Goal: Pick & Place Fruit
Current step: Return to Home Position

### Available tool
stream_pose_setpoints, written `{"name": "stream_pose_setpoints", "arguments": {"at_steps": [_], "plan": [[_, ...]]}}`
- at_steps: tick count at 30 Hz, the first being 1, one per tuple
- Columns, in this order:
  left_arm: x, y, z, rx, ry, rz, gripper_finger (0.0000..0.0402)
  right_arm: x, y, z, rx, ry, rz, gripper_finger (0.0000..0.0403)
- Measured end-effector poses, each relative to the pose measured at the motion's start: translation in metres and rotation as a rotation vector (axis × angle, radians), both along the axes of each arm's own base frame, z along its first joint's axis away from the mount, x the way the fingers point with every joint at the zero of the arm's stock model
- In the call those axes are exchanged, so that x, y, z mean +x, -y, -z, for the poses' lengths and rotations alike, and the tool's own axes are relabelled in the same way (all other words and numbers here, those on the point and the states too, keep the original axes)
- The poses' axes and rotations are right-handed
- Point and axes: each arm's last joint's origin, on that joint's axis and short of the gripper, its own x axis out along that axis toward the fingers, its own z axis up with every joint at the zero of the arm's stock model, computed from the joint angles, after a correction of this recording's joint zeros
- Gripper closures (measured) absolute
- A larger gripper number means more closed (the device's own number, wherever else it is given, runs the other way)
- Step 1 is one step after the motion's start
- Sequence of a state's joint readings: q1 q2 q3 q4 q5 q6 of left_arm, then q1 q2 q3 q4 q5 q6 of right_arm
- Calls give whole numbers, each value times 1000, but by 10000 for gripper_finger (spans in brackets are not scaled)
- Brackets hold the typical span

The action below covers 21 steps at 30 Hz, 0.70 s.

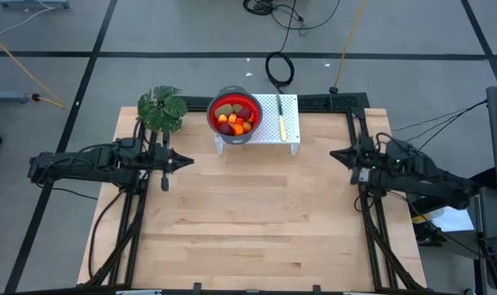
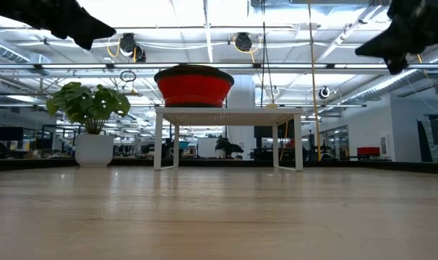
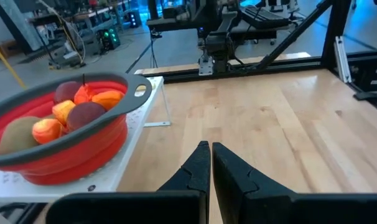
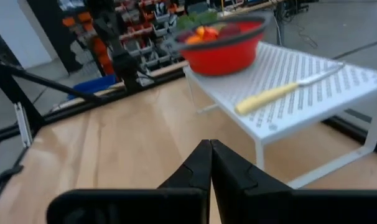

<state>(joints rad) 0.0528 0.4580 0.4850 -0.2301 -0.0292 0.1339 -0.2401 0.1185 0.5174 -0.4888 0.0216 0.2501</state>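
The fruit [image 1: 234,117] lies piled in a red bowl with a grey rim [image 1: 234,99]: olive-brown ovals, dark red rounds and orange bits, also seen in the left wrist view [image 3: 64,115]. The bowl stands on a small white perforated rack [image 1: 288,135] at the table's far edge. My left gripper [image 1: 189,161] hovers shut over the table's left side, its fingers pointing right [image 3: 209,152]. My right gripper [image 1: 332,154] hovers shut over the right side, pointing left [image 4: 209,149]. Neither touches anything.
A pale-handled knife [image 1: 281,115] lies on the rack beside the bowl [image 4: 282,90]. A leafy green plant in a white pot [image 1: 161,108] stands at the far left of the table. Bare wooden tabletop [image 1: 257,213] spreads between and in front of the arms.
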Motion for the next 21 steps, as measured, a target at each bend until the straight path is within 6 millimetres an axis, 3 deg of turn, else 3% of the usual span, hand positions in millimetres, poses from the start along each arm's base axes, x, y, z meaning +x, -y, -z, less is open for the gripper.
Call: {"name": "stream_pose_setpoints", "arguments": {"at_steps": [10,16,21], "plan": [[0,-1,0,31,-2,-30,382,10,4,47,3,-29,57,402],[0,-2,-1,35,11,-52,382,15,7,54,39,70,120,402],[1,-1,-7,93,67,-9,382,18,8,65,44,37,119,401]]}}
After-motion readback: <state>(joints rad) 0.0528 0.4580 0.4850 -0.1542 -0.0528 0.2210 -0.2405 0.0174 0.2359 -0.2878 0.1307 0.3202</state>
